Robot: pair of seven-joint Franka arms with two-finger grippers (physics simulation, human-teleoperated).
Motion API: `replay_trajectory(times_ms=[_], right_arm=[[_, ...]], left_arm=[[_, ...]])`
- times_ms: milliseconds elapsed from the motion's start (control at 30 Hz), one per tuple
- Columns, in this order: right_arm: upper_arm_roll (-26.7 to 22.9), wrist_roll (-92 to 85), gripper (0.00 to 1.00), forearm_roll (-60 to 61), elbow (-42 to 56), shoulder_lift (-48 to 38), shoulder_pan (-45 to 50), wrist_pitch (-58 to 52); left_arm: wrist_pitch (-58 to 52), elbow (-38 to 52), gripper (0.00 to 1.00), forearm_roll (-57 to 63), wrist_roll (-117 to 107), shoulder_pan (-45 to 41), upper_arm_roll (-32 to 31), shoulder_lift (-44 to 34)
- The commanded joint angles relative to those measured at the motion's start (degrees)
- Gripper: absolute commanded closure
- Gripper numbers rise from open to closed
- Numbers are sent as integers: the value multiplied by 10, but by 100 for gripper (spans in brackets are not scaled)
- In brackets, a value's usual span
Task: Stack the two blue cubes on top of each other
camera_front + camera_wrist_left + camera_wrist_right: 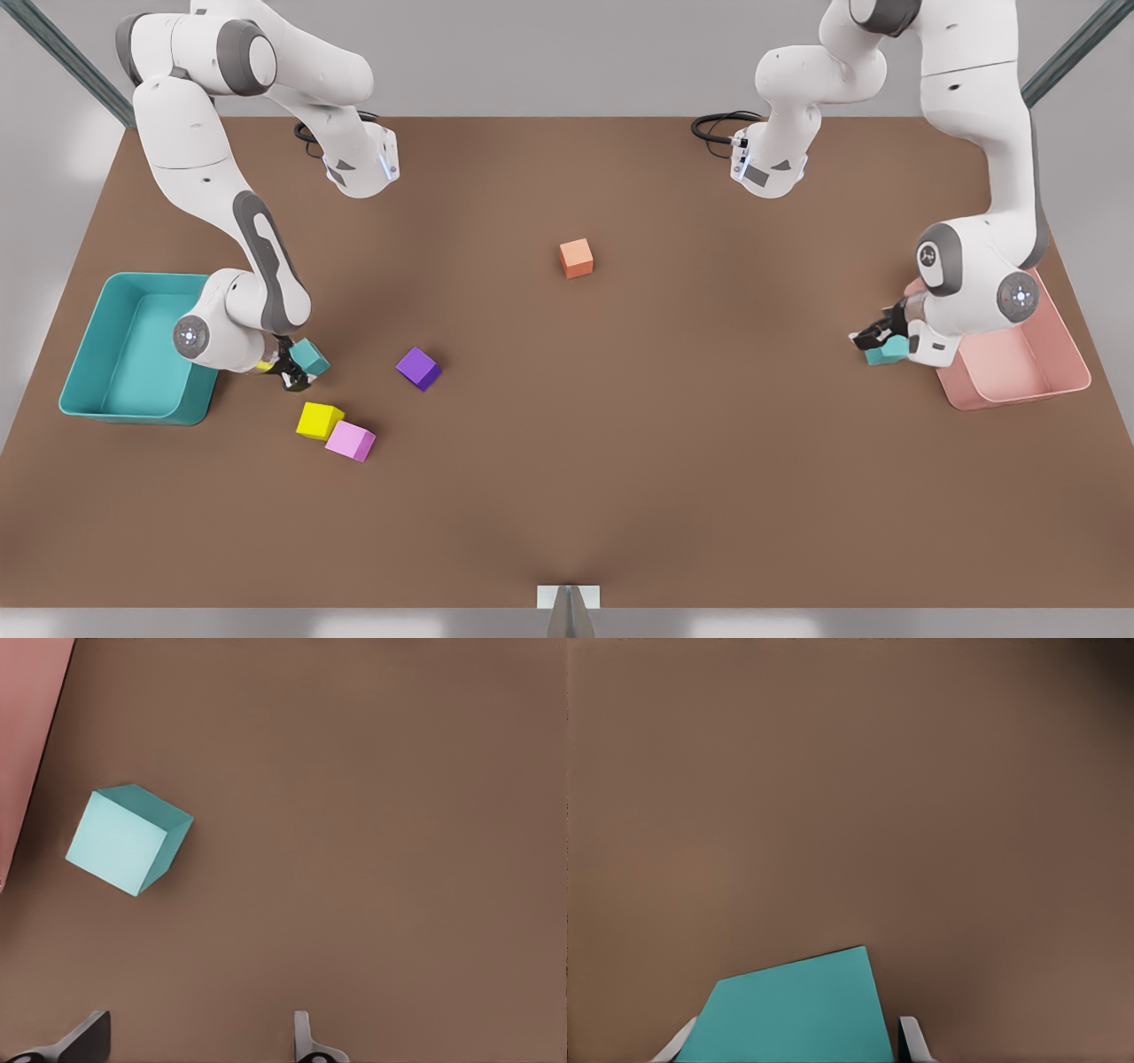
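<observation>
One blue cube [311, 356] sits between the fingers of my right gripper [296, 370], beside the teal bin at the front view's left. The right wrist view has this cube [797, 1014] askew between spread fingertips [911, 1036], so the gripper is still open around it. The other blue cube [888, 351] rests on the table by the pink bin at the front view's right. My left gripper [873, 337] hovers over it, open. From the left wrist view that cube [124, 840] lies apart from the spread fingertips [303, 1038], with nothing between them.
A teal bin [93, 354] stands at the front view's left edge and a pink bin [1059, 372] at its right edge. Purple [418, 368], yellow [318, 420] and pink [349, 440] cubes lie near my right gripper. An orange cube [577, 258] sits mid-table.
</observation>
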Motion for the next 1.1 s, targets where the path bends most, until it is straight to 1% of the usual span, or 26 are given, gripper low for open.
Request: replay_trajectory(times_ms=[0, 33, 100, 167, 233, 267, 333, 400, 467, 533, 600, 633, 733, 800, 833, 1000, 1067], right_arm=[[0, 14, 27, -1, 1, 0, -1, -3], [0, 13, 28, 0, 20, -1, -2, -40], [0, 1, 28, 25, 46, -13, -1, -102], [2, -19, 27, 59, 44, -33, 3, -125], [3, -20, 27, 61, 43, -38, 3, -134], [2, -33, 27, 71, 43, -50, 2, -152], [2, -42, 26, 88, 41, -80, 4, -190], [2, -34, 26, 137, 54, -80, 41, -192], [2, 14, 26, 185, 83, -70, 98, -190], [2, 76, 26, 229, 137, -46, 178, -181], [2, 216, 26, 263, 216, -7, 266, -153], [2, 285, 26, 273, 261, 26, 311, -122], [2, 406, 26, 272, 368, 121, 387, -60], [-2, 478, 26, 264, 414, 179, 451, -1], [-4, 495, 26, 263, 422, 196, 473, 25], [-5, 512, 26, 245, 458, 244, 491, 44], [-5, 521, 26, 245, 479, 270, 491, 46]], left_arm=[[110, -11, 0, -4, -548, -4, 4, 2], [128, -15, 0, -3, -606, -3, 4, 2], [150, -21, 0, -3, -632, 16, 14, 19], [171, -24, 0, -2, -653, 23, 23, 16], [134, -24, 0, -4, -657, 29, 21, 15], [137, -23, 0, -5, -697, 29, 7, 15], [147, -23, 0, -16, -829, 30, 5, 23], [165, -23, 0, -16, -818, 41, 5, 40], [167, -23, 0, -12, -818, 50, 5, 46], [181, -23, 0, -11, -815, 53, 5, 55], [184, -23, 0, -10, -746, 64, 6, 64], [184, -24, 0, -10, -745, 64, 5, 67], [183, -24, 0, 5, -746, 64, 5, 73], [167, -26, 0, 26, -745, 64, 5, 72], [166, -25, 0, 27, -747, 61, 4, 72], [166, -24, 0, 25, -743, 62, -5, 76], [165, -25, 0, 26, -664, 76, -5, 80]])
